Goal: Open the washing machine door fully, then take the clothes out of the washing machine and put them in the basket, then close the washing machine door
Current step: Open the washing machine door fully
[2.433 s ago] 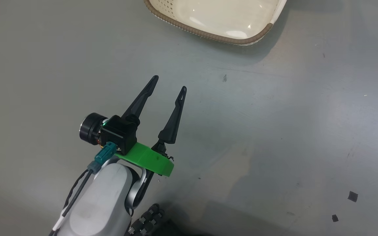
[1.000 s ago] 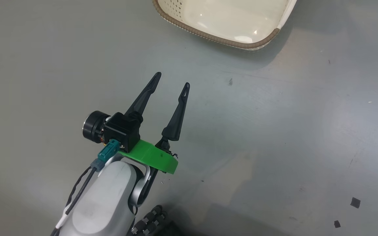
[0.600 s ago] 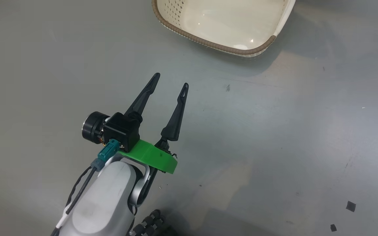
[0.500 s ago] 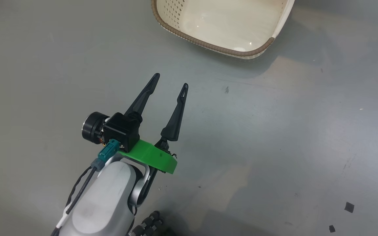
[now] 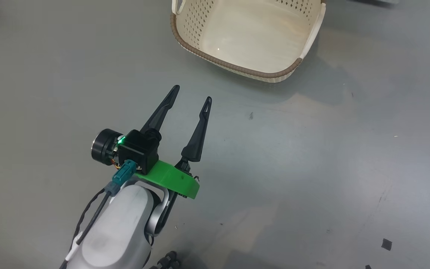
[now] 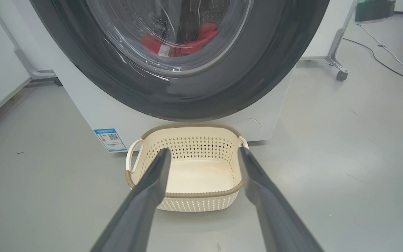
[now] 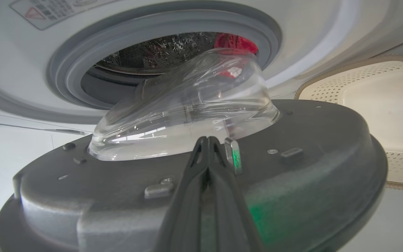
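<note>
L gripper [image 5: 193, 92]: jaws wide open, cream perforated plastic basket [image 5: 233, 67] farther ahead. R gripper [image 7: 206, 140]: jaws closed, by black-rimmed round glass door [image 7: 310, 168], ajar. Inside steel drum [image 7: 152, 52]: red fabric clothes [image 7: 234, 41].

Pale left arm [image 5: 118, 228] angled up-right in head view; left jaws spread wide, empty; right jaws pressed together.

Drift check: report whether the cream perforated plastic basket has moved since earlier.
No. The cream basket and the dark floor speck shifted down the head view together: the camera moved.
</note>
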